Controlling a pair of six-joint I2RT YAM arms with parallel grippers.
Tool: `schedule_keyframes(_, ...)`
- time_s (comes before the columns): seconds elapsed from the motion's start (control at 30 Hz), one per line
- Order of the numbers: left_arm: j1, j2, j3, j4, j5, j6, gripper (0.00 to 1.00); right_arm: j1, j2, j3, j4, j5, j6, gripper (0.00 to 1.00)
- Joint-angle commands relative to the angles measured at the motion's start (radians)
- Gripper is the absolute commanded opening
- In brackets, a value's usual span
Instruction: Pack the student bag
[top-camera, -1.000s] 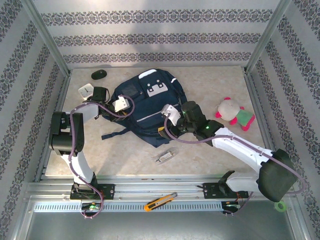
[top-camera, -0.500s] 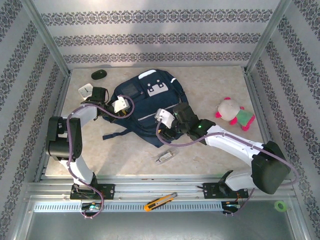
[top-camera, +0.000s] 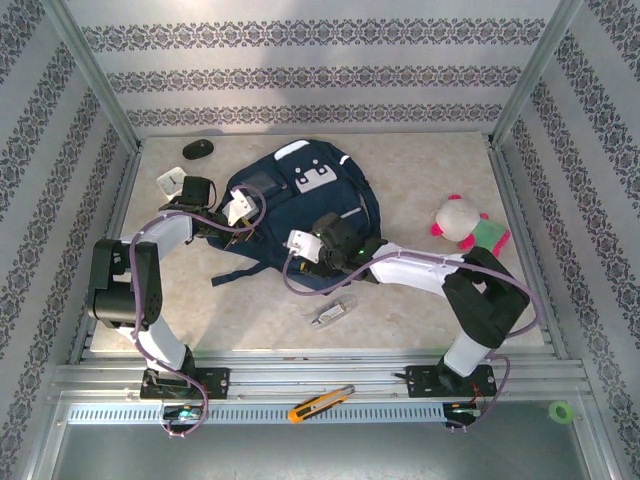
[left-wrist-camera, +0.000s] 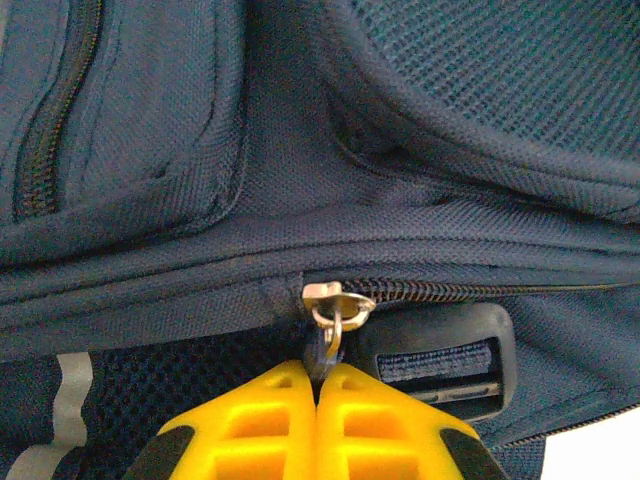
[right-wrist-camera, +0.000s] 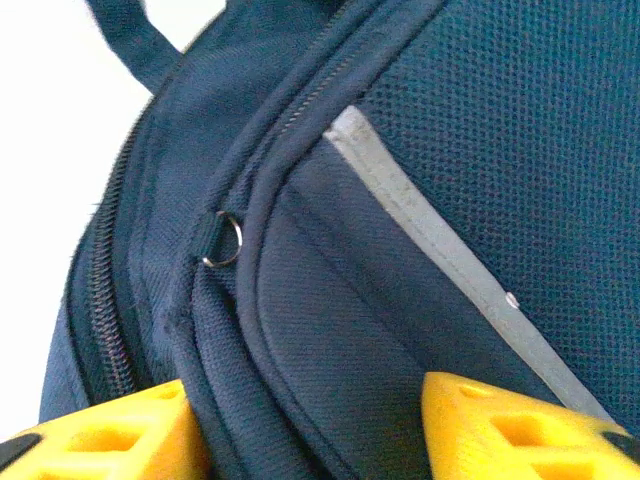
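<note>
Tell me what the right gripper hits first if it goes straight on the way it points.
The bag: the right gripper straddles its seam fold, so going straight on would likely press into that fabric at once; depth is unclear.

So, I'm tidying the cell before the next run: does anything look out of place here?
Yes. An orange utility knife lies off the table on the front rail, and a green ring sits beyond the rail at the near right. The student bag looks intact.
</note>
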Motion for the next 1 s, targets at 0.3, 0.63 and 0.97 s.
schedule_keyframes(0.3, -0.125, -0.053, -0.020, -0.191, -0.015, -0.134, 0.00, -0.047, 0.059, -0.011, 0.438, 0.094, 0.273, 0.42)
schedule_keyframes(0.63, -0.147, -0.065, -0.015, -0.149, -0.122, -0.276, 0.00, -0.091, -0.024, -0.081, 0.507, 0.095, 0.358, 0.39)
schedule_keyframes(0.97, -0.147, -0.170, -0.153, 0.100, -0.061, -0.638, 0.09, -0.101, -0.034, -0.097, 0.523, 0.013, 0.407, 0.34)
